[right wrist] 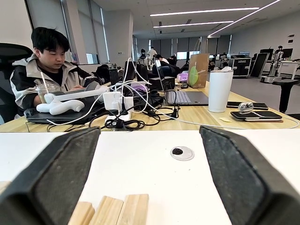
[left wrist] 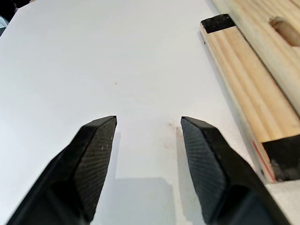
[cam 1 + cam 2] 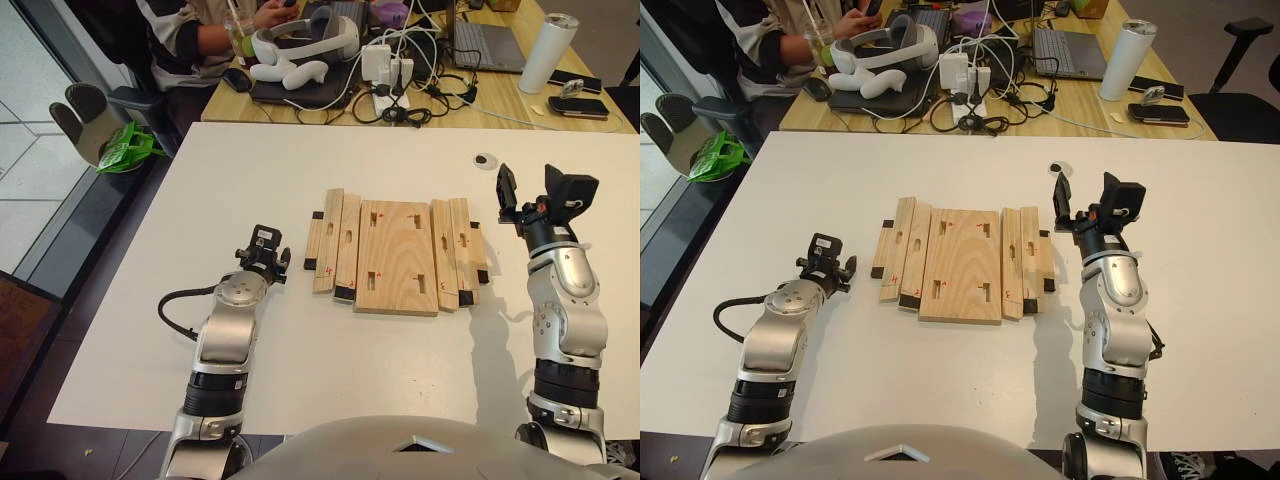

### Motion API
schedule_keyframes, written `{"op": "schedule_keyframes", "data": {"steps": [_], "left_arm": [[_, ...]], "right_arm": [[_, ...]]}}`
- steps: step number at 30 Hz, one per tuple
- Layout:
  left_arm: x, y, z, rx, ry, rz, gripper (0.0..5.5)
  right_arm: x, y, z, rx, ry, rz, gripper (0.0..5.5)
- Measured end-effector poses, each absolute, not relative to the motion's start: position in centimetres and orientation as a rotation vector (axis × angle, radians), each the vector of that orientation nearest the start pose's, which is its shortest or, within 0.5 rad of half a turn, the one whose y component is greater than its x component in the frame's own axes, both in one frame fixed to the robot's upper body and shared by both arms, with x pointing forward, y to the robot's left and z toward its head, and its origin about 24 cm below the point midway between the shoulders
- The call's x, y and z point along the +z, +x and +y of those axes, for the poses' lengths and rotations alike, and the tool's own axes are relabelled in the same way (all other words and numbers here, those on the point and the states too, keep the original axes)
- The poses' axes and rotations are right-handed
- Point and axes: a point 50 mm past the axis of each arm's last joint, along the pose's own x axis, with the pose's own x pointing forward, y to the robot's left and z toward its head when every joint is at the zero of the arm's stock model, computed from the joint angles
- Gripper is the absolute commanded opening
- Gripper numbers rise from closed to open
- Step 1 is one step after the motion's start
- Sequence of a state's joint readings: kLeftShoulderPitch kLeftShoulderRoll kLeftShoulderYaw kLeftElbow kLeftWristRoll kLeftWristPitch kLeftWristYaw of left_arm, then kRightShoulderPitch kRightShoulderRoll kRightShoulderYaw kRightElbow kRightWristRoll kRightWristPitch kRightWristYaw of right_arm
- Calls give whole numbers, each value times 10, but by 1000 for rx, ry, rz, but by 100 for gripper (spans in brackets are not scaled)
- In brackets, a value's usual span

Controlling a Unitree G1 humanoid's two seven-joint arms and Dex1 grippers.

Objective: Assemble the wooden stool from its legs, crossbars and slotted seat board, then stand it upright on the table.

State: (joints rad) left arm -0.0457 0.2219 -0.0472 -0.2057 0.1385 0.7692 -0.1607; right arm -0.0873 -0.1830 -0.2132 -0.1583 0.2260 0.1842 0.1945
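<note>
The slotted seat board (image 3: 397,257) lies flat in the middle of the white table (image 3: 250,180). Two wooden legs and a short black-ended crossbar lie side by side along its left edge, and two more slotted pieces (image 3: 453,252) lie along its right edge. My left gripper (image 3: 266,256) rests low over the table just left of the left legs, open, nothing between its fingers (image 2: 98,150); the short crossbar (image 2: 243,89) lies beside it. My right gripper (image 3: 530,200) is held up right of the right pieces, open and empty, its pads (image 1: 56,173) wide apart.
A small round grommet (image 3: 486,160) sits in the table behind the right gripper. Beyond the far edge stands a wooden desk (image 3: 470,105) with a headset (image 3: 305,45), cables, a laptop and a white tumbler (image 3: 548,52). Bare table surrounds the parts.
</note>
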Motion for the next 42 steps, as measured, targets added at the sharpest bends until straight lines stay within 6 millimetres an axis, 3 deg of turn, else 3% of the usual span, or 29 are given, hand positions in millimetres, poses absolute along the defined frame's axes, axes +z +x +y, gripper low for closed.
{"op": "schedule_keyframes", "data": {"steps": [3,6,11,15,23,31,42], "left_arm": [[32,250,182,-77,296,521,255],[41,259,176,-82,259,462,255],[45,264,167,-117,221,427,255],[31,260,160,-208,302,506,255],[33,266,161,-256,322,507,255],[34,265,158,-326,193,574,255],[34,269,171,-338,297,620,255]], "right_arm": [[84,262,-223,49,21,-70,391],[67,255,-238,8,19,-10,391],[56,254,-242,21,16,25,391],[57,256,-242,22,17,17,391],[55,257,-238,29,23,6,391],[51,255,-235,34,34,15,391],[48,255,-235,36,33,25,391]]}}
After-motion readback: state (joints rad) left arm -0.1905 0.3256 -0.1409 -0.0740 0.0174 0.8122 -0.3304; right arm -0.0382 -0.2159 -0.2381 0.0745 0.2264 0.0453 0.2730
